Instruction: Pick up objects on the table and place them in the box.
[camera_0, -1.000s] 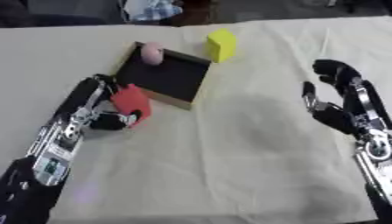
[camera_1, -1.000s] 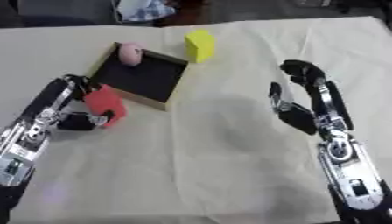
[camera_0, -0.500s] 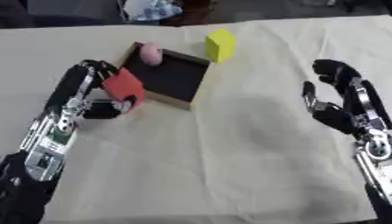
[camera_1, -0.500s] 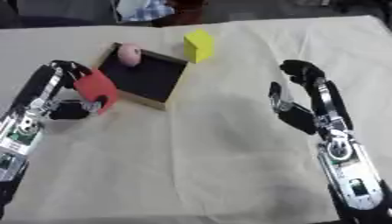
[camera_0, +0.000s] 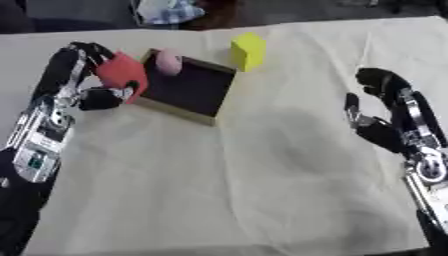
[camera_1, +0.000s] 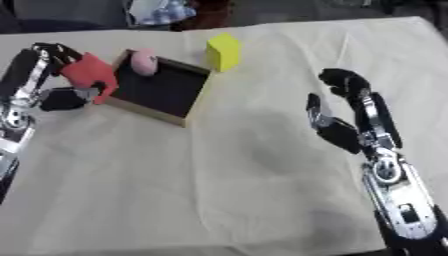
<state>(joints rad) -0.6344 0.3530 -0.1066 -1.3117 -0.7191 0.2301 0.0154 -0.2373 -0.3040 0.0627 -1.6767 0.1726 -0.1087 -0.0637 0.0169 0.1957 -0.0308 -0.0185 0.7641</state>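
Observation:
My left hand (camera_0: 87, 80) is shut on a red block (camera_0: 122, 75), held tilted above the left edge of the box (camera_0: 192, 112). The box is shallow, with a wooden rim and a black floor, and lies at the upper left of the table. A pink rounded object (camera_0: 168, 62) rests in its far corner. A yellow block (camera_0: 248, 50) stands on the cloth just beyond the box's right corner. My right hand (camera_0: 385, 117) hovers at the right, fingers relaxed and holding nothing, well apart from all of these.
A cream cloth (camera_0: 262, 175) covers the table. A crumpled blue and white item (camera_0: 168, 11) lies beyond the far edge. The table's far edge runs along the top of the views.
My left hand has lifted the red block and carried it up toward the box's left edge. The right hand has stayed in place.

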